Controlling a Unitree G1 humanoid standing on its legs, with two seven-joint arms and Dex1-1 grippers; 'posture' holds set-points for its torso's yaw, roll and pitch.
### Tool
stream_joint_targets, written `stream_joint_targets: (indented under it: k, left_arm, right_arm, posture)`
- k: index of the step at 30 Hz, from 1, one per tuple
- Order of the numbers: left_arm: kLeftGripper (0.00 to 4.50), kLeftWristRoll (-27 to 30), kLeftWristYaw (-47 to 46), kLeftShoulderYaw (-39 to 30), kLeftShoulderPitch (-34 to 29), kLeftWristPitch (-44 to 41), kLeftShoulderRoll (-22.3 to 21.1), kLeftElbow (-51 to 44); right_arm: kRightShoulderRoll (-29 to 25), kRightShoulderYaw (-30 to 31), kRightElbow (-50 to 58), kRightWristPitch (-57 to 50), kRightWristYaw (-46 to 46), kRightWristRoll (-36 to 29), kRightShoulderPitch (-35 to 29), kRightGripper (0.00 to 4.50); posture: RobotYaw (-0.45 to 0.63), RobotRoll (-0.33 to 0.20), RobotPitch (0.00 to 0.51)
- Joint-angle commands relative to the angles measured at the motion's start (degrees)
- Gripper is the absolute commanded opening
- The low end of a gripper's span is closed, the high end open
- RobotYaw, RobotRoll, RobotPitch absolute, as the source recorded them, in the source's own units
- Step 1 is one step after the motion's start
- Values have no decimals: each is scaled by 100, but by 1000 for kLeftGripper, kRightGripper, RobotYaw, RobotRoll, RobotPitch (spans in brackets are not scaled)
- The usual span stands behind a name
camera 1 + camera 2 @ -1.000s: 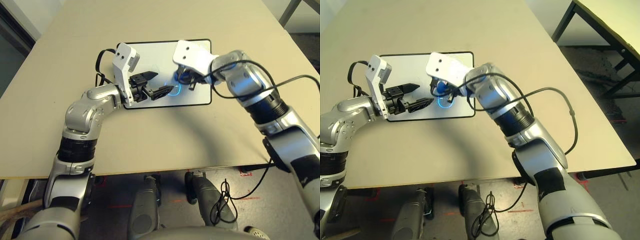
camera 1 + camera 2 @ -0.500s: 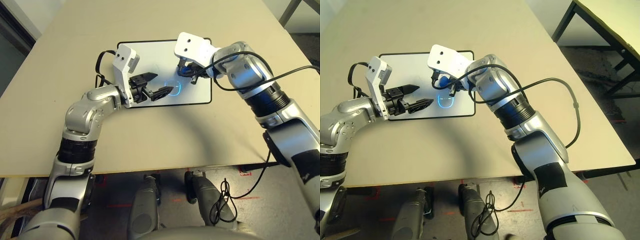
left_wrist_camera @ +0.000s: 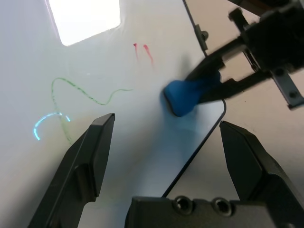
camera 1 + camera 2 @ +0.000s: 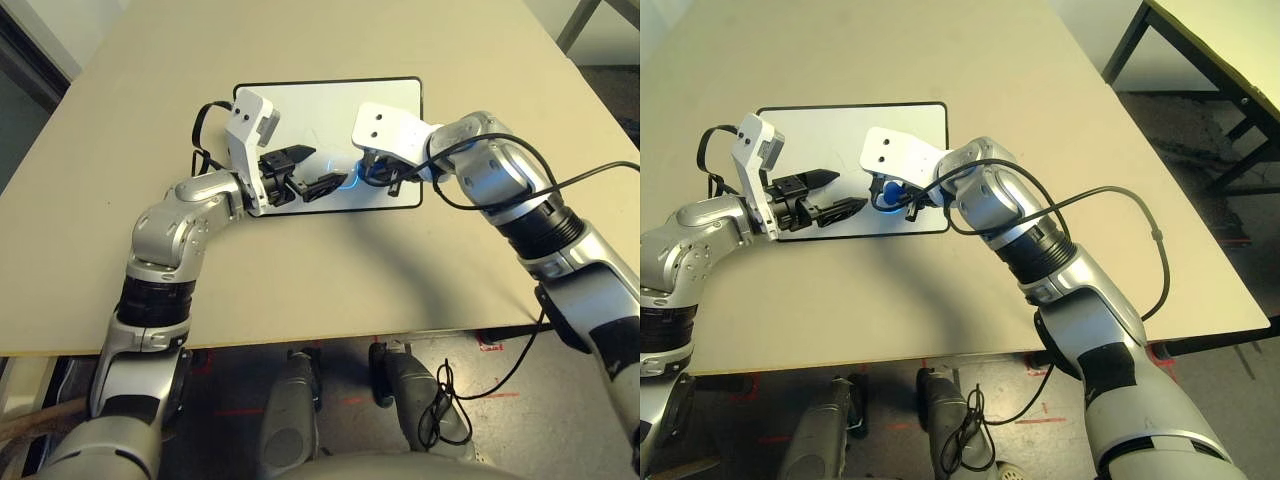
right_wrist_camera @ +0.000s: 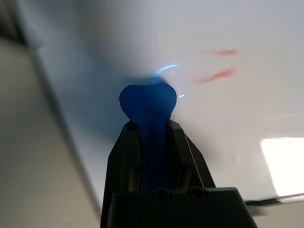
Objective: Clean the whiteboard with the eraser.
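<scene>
Two grippers meet over the board's near edge: the left gripper hovers with fingers spread, empty — the right gripper is clamped on the eraser, pressing it on the white surface. Beyond lie green and red marks.

Left jaws: spread wide over the whiteboard.
Eraser: beyond them, on the board, pinched by the right gripper.
Marks: green squiggle, red strokes.
</scene>
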State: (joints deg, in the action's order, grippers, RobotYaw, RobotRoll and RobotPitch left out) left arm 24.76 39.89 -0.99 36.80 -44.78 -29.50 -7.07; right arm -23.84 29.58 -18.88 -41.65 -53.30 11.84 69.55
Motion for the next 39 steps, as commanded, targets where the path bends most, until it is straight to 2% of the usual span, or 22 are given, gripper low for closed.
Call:
stream_joint_targets:
  k: [1,4,13,16,24,27,34,39]
  left_arm:
    - [4500,21,21,56,-56,-21,-18,-63]
    - [4500,21,14,55,-52,-22,-11,-60]
    - [4500,24,-4,52,-58,-37,-2,-65]
    - [4500,22,2,63,-56,-30,3,-58]
    - [4500,23,24,76,-47,-26,7,-50]
    - [4500,13,36,73,-64,-27,-20,-45]
    - [4500,-130,98,-109,-4,92,-434,218]
    - [4500,-190,145,-238,114,224,-800,492]
  right_arm:
    - [129,-289,-494,201,370,68,181,599]
    - [194,-257,-421,193,358,63,61,599]
    - [-47,227,772,-418,-234,136,-733,599]
    - [14,126,595,-341,-117,151,-600,599]
    - [436,-550,-705,405,690,44,328,598]
    - [507,-530,-779,451,690,46,302,598]
    - [333,53,477,-267,38,121,-574,598]
    - [307,67,566,-352,11,143,-588,598]
  posture:
    - [12,0,263]
    - [15,0,261]
    - [16,0,261]
    - [13,0,259]
    - [12,0,257]
    - [15,0,249]
    - [26,0,249]
    - [26,0,249]
